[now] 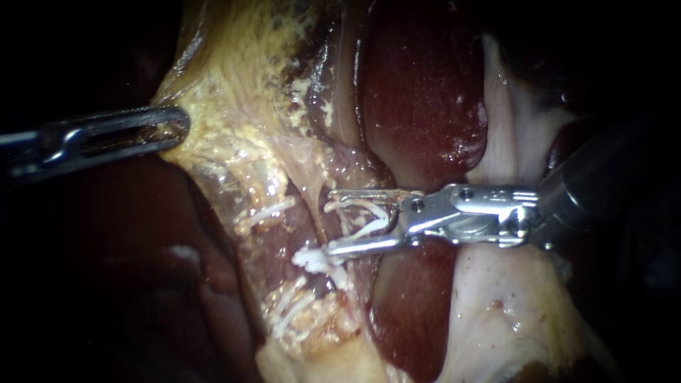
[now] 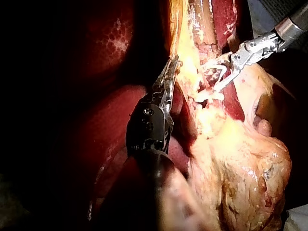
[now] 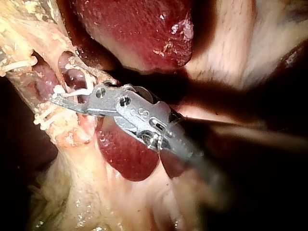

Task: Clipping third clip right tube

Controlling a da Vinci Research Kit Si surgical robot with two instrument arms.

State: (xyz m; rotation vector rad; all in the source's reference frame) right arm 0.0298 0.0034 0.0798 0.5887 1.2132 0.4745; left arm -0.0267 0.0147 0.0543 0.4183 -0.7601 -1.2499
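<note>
1. At the far left, my left instrument comes in level. Its jaws are closed on the edge of the yellow fat.
2. Right of that grip, the fat runs down the scene as a ragged sheet, with dark liver on both sides of it.
3. Near the middle, a closed clip lies across a thin strand on the left side of the sheet. More white clips sit lower in the fat.
4. Just right of that strand runs the right tube, a pinkish cord. It already carries a lower clip, which touches the tip of my right instrument's lower jaw.
5. My right instrument comes in from the right. Its jaws stand wide apart and hold an open clip between them. The jaw tips reach the right tube, one above and one below, just above the lower clip.
6. On the right, behind that instrument's shaft, lies pale tissue.
</note>
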